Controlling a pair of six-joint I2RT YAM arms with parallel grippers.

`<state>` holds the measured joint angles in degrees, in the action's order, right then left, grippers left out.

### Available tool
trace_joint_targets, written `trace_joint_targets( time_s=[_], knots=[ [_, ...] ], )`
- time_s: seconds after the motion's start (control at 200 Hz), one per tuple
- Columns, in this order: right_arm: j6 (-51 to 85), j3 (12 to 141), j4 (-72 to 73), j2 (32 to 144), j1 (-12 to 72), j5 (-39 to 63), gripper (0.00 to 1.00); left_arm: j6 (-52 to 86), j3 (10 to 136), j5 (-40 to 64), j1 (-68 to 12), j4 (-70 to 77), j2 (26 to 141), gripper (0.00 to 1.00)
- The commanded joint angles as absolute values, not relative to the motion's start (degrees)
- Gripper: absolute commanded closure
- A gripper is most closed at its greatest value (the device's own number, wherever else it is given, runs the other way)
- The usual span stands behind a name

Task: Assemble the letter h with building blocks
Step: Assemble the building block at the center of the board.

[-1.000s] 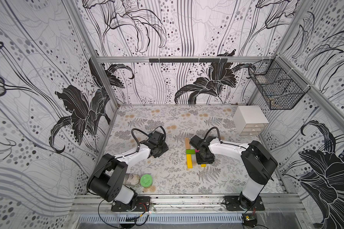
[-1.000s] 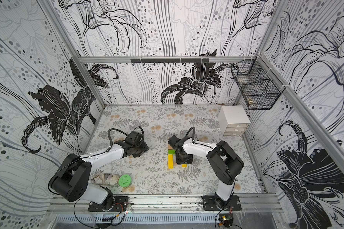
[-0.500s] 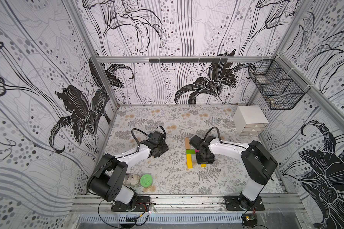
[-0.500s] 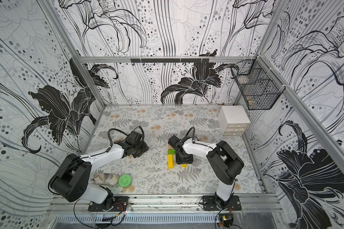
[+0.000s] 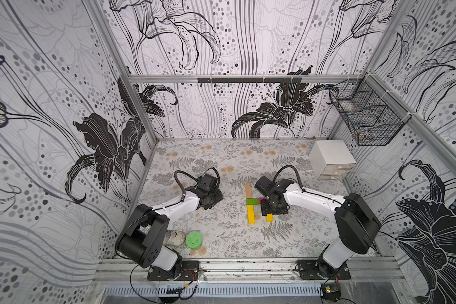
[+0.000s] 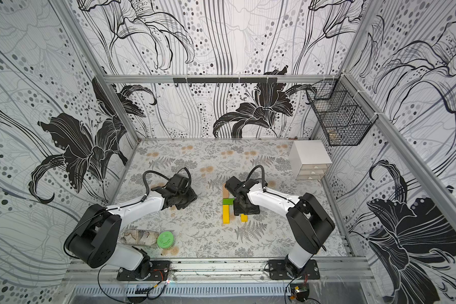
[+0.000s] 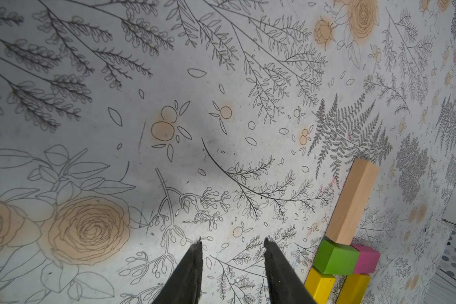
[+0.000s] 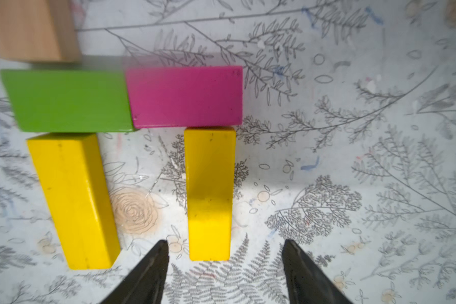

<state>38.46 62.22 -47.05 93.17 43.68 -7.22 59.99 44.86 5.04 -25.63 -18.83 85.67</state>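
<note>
Building blocks (image 5: pixel 251 213) lie flat on the flower-printed bench (image 5: pixel 221 158) as the letter h (image 5: pixel 252 201), right of mid-bench, under the wrist of the right arm (image 5: pixel 313 197). The tan block (image 8: pixel 29 31) forms the far end of the stem, the green block (image 8: pixel 69 101) and pink block (image 8: pixel 184 96) lie end to end as the crossbar, the left yellow block (image 8: pixel 74 200) runs nearward from the green, and the right yellow block (image 8: pixel 209 192) is the leg. Its far end is against the pink's near edge and its right side is about flush with the pink's right end. Green and pink meet with no visible gap; the tan's near end seems to touch the green's far edge, though that corner is blurred. A strip of bare bench separates the two yellow blocks. The right tool (image 8: pixel 224 243) has its fingers apart, one on each side of the leg's near end, with bench showing between each finger and the block, so it is clamped on nothing. The left tool (image 7: pixel 233 240) sits left of the letter, fingers apart with only bench between them, and bare bench lies between it and the stem. In both top views printed bench runs open from the letter to the far wall (image 5: pixel 221 118), to the near rail (image 5: pixel 248 264), and rightward to the white drawer box (image 5: pixel 331 160) in the far right corner. A green lid (image 5: pixel 193 239) and a clear bottle (image 5: pixel 175 238) lie near the base of the left arm (image 5: pixel 174 206), well apart from the blocks
</note>
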Motion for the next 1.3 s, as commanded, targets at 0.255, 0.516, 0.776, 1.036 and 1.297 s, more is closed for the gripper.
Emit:
trace_joint_targets(
  time_s=[0.255, 0.516, 0.776, 1.036, 1.297],
  knots=[
    [36.63, 64.12, -48.41, 93.52, 43.59, -7.33, 0.25, 59.24, 46.54, 4.22, -25.67, -19.07, 85.78, 0.58],
    [36.75, 63.64, -47.36, 95.44, 43.51, -7.20, 0.23, 59.01, 47.07, 4.24, -25.74, -19.46, 85.85, 0.58],
    [36.74, 62.49, -46.13, 95.40, 43.51, -7.24, 0.23, 58.72, 48.69, 4.30, -25.69, -20.37, 86.90, 0.59],
    [36.04, 62.77, -45.01, 99.08, 43.51, -6.65, 0.22, 59.24, 48.88, 3.90, -25.71, -21.04, 86.15, 0.58],
    [35.89, 62.94, -44.82, 100.30, 43.46, -6.72, 0.22, 59.24, 48.78, 3.58, -25.73, -21.61, 85.56, 0.58]
  ],
)
